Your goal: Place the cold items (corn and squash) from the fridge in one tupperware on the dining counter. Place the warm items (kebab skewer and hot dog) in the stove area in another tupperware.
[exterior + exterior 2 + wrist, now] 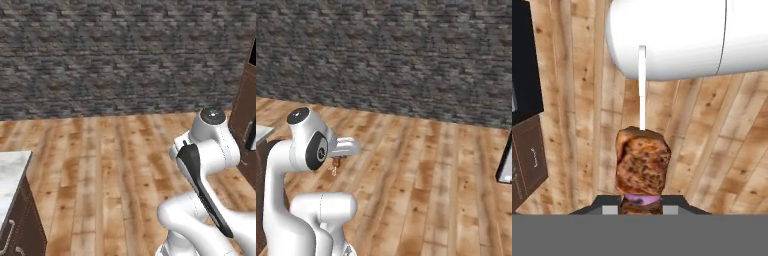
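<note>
— Between the two dark finger tips, at the bottom of the hand view, what is that brown thing?

— That is the kebab skewer (pixel 643 167). The gripper (pixel 641 207) is squeezed tight on it. You can see a big browned chunk of meat, with a purple bit just under it, right where the fingers pinch.

— And the white line going up from the meat?

— That is the thin stick of the skewer. It pokes straight up in that view, away from the fingers, and its end lies over a fat white part of the robot.

— Can you see the skewer from the other sides too?

— Yes, in the right base view. It looks very small there. It hangs down under the gripper (pixel 336 161), just beside the arm's big round joint, and the skewer (pixel 334 167) is up in the air above the wood floor (pixel 421 185).

— Is it touching anything else?

— No. Nothing but the fingers. The floor is well below it.

— What is around the robot?

— Brown wood planks all over the floor, and a grey stone wall (pixel 120 55) at the back. In the left base view a white marbled counter top (pixel 11 172) with a dark brown side sits at the lower left. A brown cabinet (pixel 246 120) stands at the right edge, near the arm.

— And in the hand view?

— A black panel (pixel 523 60) at the left, with a brown drawer front (pixel 528 155) just beside it.
</note>
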Robot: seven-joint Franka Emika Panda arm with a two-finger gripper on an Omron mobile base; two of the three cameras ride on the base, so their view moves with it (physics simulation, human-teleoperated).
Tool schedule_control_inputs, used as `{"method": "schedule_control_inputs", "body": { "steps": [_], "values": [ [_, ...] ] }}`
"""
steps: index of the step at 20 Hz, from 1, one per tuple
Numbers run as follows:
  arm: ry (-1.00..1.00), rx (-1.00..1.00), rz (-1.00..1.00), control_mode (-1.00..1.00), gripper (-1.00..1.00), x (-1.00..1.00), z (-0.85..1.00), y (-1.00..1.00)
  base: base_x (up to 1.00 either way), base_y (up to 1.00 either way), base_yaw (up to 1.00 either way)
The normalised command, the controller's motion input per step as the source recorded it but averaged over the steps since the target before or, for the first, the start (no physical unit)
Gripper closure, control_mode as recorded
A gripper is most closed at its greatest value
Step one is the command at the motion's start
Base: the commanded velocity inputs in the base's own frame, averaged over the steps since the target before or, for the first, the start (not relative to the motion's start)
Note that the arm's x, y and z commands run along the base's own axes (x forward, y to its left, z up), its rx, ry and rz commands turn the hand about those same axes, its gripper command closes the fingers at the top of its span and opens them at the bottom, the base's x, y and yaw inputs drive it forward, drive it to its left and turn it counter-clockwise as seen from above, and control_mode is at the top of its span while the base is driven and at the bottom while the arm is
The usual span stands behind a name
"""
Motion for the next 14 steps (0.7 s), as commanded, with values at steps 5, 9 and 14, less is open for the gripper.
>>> {"method": "schedule_control_inputs", "body": {
  "steps": [5, 9, 14],
  "values": [
    [0.0, 0.0, 0.0, 1.0, 1.0, 0.0, 0.0, 0.0, 1.0, 0.1, 0.33],
    [0.0, 0.0, 0.0, 1.0, 1.0, 0.0, 0.0, 0.0, 1.0, 0.08, 0.3],
    [0.0, 0.0, 0.0, 1.0, 1.0, 0.0, 0.0, 0.0, 1.0, 0.0, 0.3]
  ]
}}
